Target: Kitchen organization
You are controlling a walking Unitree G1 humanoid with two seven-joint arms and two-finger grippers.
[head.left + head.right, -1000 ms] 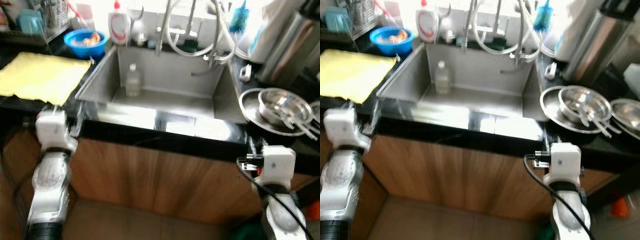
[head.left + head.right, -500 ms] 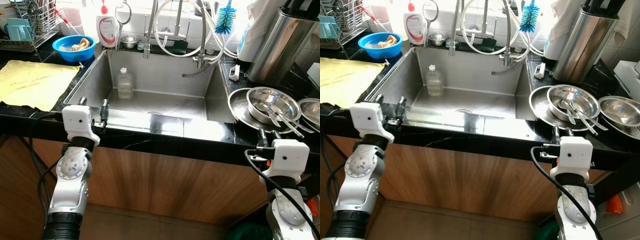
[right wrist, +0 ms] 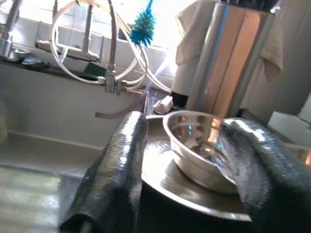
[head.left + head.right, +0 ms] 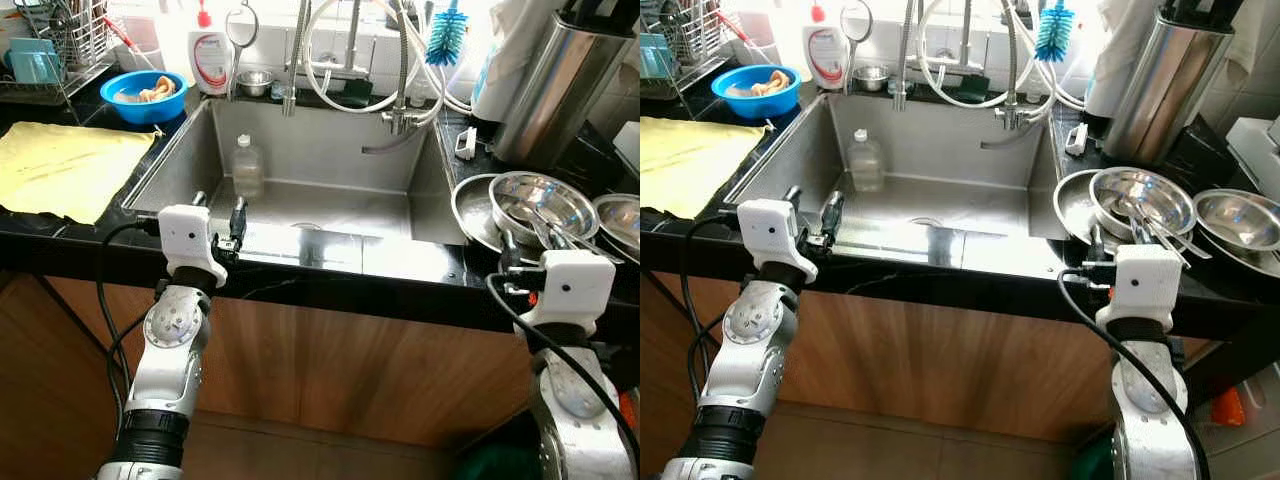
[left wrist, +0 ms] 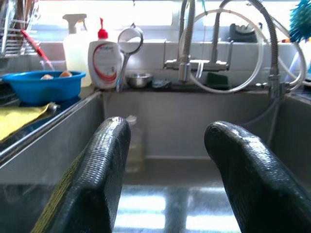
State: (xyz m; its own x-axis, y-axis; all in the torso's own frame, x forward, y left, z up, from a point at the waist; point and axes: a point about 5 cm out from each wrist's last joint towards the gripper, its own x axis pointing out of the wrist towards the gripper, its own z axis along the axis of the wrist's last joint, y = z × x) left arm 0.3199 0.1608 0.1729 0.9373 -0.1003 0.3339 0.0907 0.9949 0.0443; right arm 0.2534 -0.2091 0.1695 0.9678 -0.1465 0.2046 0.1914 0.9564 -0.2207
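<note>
Sink ahead; my left hand spread at its front edge, right hand spread beside its steel bowl.

Ahead of my left pincer, whose fingers are black on a white wrist block, lies the grey steel sink, a clear bottle standing in it. Beyond it, off to my left, sits a bright blue bowl, beside a white soap bottle with a red cap and red label mark. A pale yellow cloth covers the black counter on my left. Just past my right pincer, also black-fingered, shine silver steel bowls on a silver plate. A turquoise bottle brush hangs farther back. The cabinet front below is brown wood grain.
</note>
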